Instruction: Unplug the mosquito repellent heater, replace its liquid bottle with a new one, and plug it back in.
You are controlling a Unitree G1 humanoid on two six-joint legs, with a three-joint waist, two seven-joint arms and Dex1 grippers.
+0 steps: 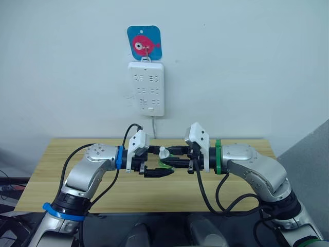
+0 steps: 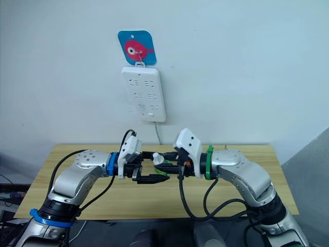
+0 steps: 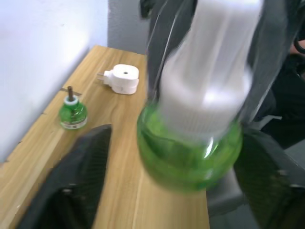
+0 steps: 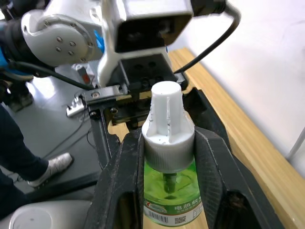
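**Cap still on the new bottle, heater waiting on the table**

Both arms are raised in front of the wall, meeting over the wooden table. The right gripper is clamped on the new liquid bottle, its two black fingers pressed against either side of the white cap. Green liquid shows beneath. The left gripper faces it head-on, jaws spread wide either side of the green glass, not yet closed.

Over on the table, the mosquito repellent heater lies unplugged, prongs pointing toward the wall, no bottle in it. Just beside it stands a used bottle, its wick bare. On the wall, the white power strip hangs under a blue fish hook, sockets free.

So the step in hand looks like uncapping. To do it well, I reckon the left fingers should close squarely on the green glass, while the right keeps hold of the ribbed cap. Twist along the bottle's own axis, then draw straight off, because there is a wick inside that a sideways pull might bend. Spilling is the risk if the bottle leans.
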